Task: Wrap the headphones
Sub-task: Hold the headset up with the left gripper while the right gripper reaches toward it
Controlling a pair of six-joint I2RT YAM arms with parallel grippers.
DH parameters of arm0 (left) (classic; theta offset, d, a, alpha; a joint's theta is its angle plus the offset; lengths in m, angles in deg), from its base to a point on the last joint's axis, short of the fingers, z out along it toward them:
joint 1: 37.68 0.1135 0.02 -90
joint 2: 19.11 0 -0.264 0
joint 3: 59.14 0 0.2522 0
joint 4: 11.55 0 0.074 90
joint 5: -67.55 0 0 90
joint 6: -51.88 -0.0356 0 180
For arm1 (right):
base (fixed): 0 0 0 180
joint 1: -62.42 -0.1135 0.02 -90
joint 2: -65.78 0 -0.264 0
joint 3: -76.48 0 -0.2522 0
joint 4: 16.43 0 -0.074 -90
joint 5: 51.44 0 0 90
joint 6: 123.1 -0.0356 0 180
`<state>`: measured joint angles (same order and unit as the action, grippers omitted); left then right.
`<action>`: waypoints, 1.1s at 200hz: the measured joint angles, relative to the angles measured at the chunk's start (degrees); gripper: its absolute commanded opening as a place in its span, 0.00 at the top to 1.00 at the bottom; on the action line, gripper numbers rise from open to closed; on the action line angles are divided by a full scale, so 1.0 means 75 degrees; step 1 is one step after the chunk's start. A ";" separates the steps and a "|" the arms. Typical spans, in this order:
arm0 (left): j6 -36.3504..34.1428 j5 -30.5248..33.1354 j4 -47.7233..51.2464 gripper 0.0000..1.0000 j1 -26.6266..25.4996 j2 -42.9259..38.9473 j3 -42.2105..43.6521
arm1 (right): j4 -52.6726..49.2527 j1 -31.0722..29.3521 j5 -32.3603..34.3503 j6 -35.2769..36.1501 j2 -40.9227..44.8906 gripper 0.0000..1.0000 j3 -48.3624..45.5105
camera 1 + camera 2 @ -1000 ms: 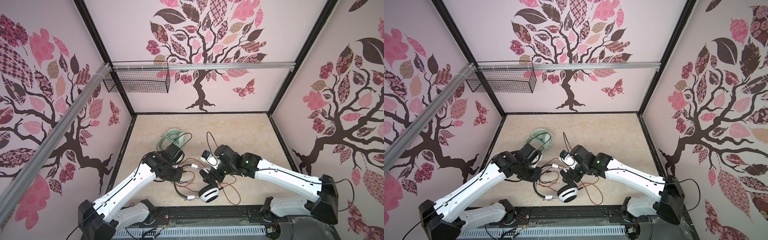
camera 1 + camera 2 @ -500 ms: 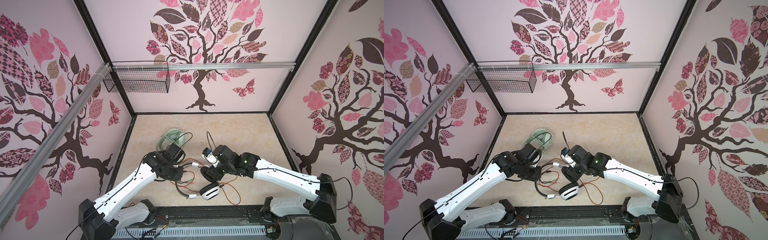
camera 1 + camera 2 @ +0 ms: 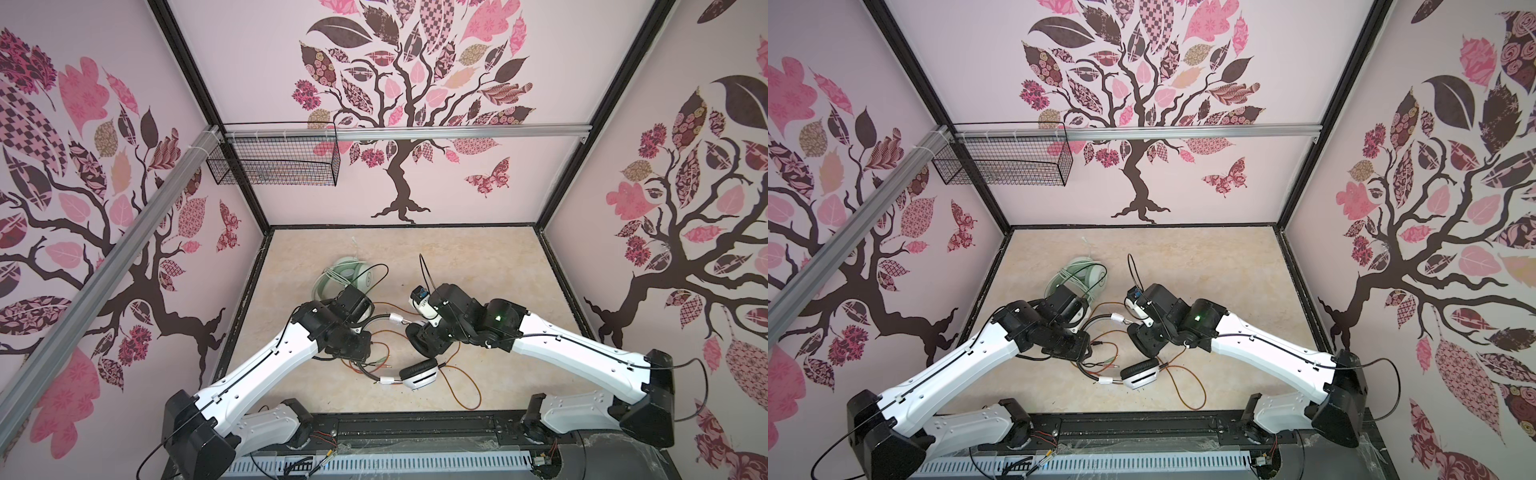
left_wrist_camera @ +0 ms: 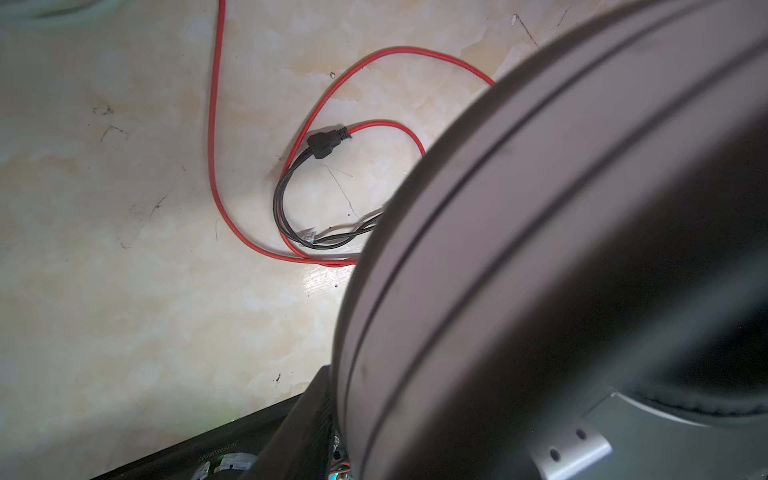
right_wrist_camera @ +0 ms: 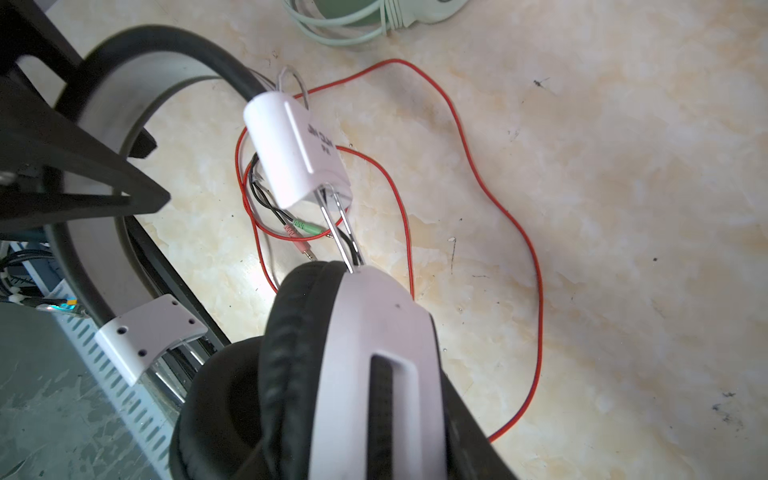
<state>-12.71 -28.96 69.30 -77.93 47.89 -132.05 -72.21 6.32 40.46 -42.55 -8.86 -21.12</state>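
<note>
I'm seeing the left arm (image 3: pixel 266 374) and right arm (image 3: pixel 582 357) wearing white shells with black joints, thin black cables running along them, a green light (image 3: pixel 497 318) glowing.

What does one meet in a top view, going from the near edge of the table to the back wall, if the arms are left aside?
white ear cup → white slider on the thin band → mint-green headphones → wire basket, hanging above the table

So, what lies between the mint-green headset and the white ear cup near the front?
In both top views: the left arm's wrist, then orange-red cable loops and the audio plugs.
</note>
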 measured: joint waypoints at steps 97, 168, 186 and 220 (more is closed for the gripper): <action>0.0344 0.0370 0.0125 1.00 -0.0044 0.0117 -0.0009 | -0.0233 -0.0067 0.0143 0.0090 -0.0012 0.63 0.0329; 0.0356 0.0702 0.0460 1.00 -0.0061 0.0114 -0.0096 | 0.0082 -0.0067 -0.0312 0.0539 0.0157 0.24 0.0119; 0.0361 0.0836 0.0501 1.00 -0.0061 0.0114 -0.0108 | 0.0207 -0.0052 -0.0839 0.0833 0.0350 0.05 -0.0073; 0.0370 0.1198 0.0676 1.00 -0.0070 0.0125 -0.0117 | 0.0350 -0.0020 -0.1641 0.0918 0.1192 0.00 -0.0551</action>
<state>-9.93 -19.97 74.38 -78.46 48.83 -132.93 -69.59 6.17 28.15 -35.66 0.08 -25.25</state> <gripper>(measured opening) 0.072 0.996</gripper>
